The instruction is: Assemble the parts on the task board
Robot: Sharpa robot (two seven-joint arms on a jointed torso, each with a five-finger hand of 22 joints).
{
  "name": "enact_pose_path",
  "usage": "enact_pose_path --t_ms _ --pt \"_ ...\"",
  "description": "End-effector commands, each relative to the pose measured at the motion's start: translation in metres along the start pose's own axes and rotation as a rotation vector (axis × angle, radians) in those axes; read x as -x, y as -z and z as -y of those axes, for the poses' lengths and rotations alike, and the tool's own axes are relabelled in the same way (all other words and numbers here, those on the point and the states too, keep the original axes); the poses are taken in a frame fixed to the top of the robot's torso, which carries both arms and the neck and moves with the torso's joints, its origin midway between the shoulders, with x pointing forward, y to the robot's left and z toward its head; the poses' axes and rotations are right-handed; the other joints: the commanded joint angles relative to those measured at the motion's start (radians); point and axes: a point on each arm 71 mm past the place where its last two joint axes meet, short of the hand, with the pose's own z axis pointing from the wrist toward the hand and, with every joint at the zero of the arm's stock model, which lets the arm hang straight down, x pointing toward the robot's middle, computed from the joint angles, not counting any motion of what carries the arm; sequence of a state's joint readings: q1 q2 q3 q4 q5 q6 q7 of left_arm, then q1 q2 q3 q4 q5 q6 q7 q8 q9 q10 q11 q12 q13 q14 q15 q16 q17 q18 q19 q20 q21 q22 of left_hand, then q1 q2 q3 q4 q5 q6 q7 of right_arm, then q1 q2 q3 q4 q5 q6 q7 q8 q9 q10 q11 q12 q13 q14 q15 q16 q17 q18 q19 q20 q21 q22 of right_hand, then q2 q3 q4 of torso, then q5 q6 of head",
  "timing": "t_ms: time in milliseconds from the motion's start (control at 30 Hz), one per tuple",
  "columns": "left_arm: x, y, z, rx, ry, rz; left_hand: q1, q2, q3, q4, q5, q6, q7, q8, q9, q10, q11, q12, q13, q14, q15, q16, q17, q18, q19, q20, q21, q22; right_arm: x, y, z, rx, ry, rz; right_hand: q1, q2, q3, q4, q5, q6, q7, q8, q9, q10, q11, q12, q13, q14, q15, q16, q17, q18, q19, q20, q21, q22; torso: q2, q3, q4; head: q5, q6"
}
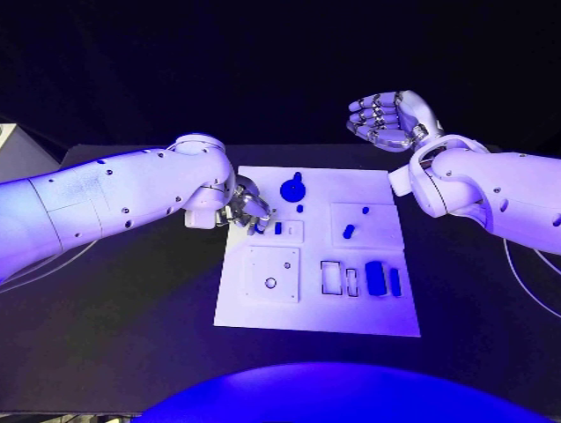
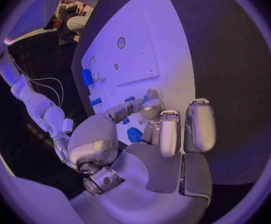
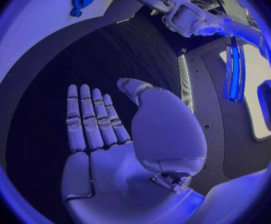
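While the left hand [image 1: 239, 210] is held above the left edge of the white task board [image 1: 318, 304] on the black desk [image 1: 128, 335], its fingers [image 2: 170, 134] curl near small blue parts [image 1: 346, 232]; whether they grip one I cannot tell. The right hand [image 1: 388, 119] hovers beyond the board, fingers straight, holding nothing.
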State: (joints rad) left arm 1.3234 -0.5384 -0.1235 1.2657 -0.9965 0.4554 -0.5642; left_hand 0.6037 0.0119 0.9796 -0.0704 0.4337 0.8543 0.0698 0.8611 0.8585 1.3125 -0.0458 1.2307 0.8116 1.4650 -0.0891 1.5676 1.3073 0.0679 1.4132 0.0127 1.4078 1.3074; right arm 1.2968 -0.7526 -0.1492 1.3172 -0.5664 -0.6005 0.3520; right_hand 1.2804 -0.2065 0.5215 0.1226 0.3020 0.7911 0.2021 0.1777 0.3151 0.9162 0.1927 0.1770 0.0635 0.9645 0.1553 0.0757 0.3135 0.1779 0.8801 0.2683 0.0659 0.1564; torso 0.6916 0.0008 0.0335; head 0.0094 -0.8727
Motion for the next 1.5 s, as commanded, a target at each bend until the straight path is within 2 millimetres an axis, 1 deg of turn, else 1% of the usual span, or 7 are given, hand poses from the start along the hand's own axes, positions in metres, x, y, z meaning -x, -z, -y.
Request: enact_pose_path --t_ms 33,500,567,867,933,1300,1500 --pt "-0.0025 -0.0010 0.0023 -0.010 -0.016 -0.023 0.010 0.016 0.155 -0.149 0.077 0.056 -0.051 -0.003 0.001 0.000 -0.005 0.002 0.001 0.106 -0.009 0.003 0.264 -0.010 0.007 0.001 0.006 0.108 -0.0013 -0.0003 -0.0013 0.013 -0.004 -0.013 -0.006 0.006 -0.001 -0.006 0.003 0.003 0.049 -0.005 -0.001 0.000 0.007 -0.005 -0.001 -0.002 0.005 -0.005 -0.002 0.005 -0.006 0.005 -0.003 -0.002 0.000 0.0003 0.0004 0.000 0.000" --pt "-0.0083 -0.0064 0.0070 -0.001 -0.030 -0.056 0.010 0.016 0.147 -0.151 0.082 0.062 -0.052 -0.005 0.005 0.007 -0.006 0.007 0.012 0.106 -0.010 0.003 0.264 -0.011 0.011 0.001 0.010 0.111 -0.0013 -0.0002 -0.0012 0.014 -0.005 -0.014 -0.006 0.006 -0.001 -0.007 0.004 0.003 0.049 -0.006 -0.002 0.001 0.007 -0.006 -0.001 -0.002 0.006 -0.005 -0.003 0.005 -0.006 0.005 -0.003 -0.003 0.000 -0.0002 0.0004 -0.003 0.000" --pt "-0.0086 -0.0066 0.0073 0.000 -0.028 -0.056 0.006 0.019 0.124 -0.141 0.082 0.071 -0.055 -0.009 0.011 0.017 -0.007 0.011 0.023 0.106 -0.010 0.003 0.264 -0.012 0.014 0.001 0.012 0.114 -0.0014 -0.0003 -0.0012 0.013 -0.005 -0.014 -0.006 0.006 -0.002 -0.007 0.004 0.004 0.050 -0.007 -0.002 0.001 0.007 -0.008 -0.001 -0.002 0.006 -0.006 -0.004 0.005 -0.007 0.005 -0.003 -0.004 0.000 -0.0002 0.0007 -0.003 0.000" --pt "-0.0083 -0.0071 0.0081 0.003 -0.018 -0.046 0.004 0.024 0.100 -0.128 0.077 0.078 -0.057 -0.014 0.017 0.023 -0.008 0.010 0.027 0.106 -0.010 0.003 0.264 -0.013 0.015 0.002 0.012 0.115 -0.0018 -0.0003 -0.0010 0.013 -0.006 -0.016 -0.005 0.006 -0.002 -0.008 0.004 0.004 0.050 -0.007 -0.003 0.002 0.008 -0.009 -0.001 -0.001 0.007 -0.006 -0.005 0.005 -0.008 0.006 -0.003 -0.006 0.000 -0.0002 0.0003 -0.003 0.000" --pt "-0.0081 -0.0072 0.0084 0.003 -0.016 -0.043 0.000 0.030 0.075 -0.107 0.066 0.084 -0.058 -0.020 0.022 0.027 -0.008 0.009 0.030 0.106 -0.009 0.003 0.264 -0.013 0.015 0.004 0.011 0.114 -0.0019 -0.0003 -0.0009 0.012 -0.006 -0.017 -0.005 0.006 -0.002 -0.008 0.004 0.004 0.050 -0.007 -0.003 0.002 0.008 -0.009 -0.001 -0.001 0.007 -0.006 -0.005 0.005 -0.008 0.006 -0.003 -0.006 -0.001 -0.0004 -0.0001 -0.003 0.000" --pt "-0.0077 -0.0080 0.0095 0.003 -0.007 -0.037 -0.002 0.036 0.004 -0.061 0.044 0.099 -0.062 -0.038 0.040 0.034 -0.010 0.007 0.040 0.106 -0.009 0.003 0.264 -0.015 0.018 0.007 0.009 0.114 -0.0026 -0.0003 -0.0004 0.010 -0.008 -0.020 -0.005 0.007 -0.003 -0.009 0.005 0.004 0.051 -0.008 -0.004 0.003 0.009 -0.013 -0.001 -0.001 0.008 -0.007 -0.008 0.005 -0.009 0.007 -0.003 -0.009 0.000 -0.0001 0.0001 -0.004 0.000" --pt "-0.0068 -0.0081 0.0084 0.007 0.001 -0.027 -0.001 0.038 -0.044 -0.021 0.034 0.107 -0.063 -0.050 0.049 0.036 -0.010 0.006 0.046 0.106 -0.009 0.003 0.264 -0.015 0.020 0.009 0.007 0.113 -0.0025 -0.0001 -0.0002 0.009 -0.009 -0.021 -0.005 0.007 -0.003 -0.010 0.006 0.004 0.051 -0.009 -0.004 0.004 0.009 -0.016 -0.001 -0.002 0.009 -0.008 -0.010 0.004 -0.011 0.008 -0.004 -0.011 0.000 -0.0001 0.0000 -0.005 0.000"
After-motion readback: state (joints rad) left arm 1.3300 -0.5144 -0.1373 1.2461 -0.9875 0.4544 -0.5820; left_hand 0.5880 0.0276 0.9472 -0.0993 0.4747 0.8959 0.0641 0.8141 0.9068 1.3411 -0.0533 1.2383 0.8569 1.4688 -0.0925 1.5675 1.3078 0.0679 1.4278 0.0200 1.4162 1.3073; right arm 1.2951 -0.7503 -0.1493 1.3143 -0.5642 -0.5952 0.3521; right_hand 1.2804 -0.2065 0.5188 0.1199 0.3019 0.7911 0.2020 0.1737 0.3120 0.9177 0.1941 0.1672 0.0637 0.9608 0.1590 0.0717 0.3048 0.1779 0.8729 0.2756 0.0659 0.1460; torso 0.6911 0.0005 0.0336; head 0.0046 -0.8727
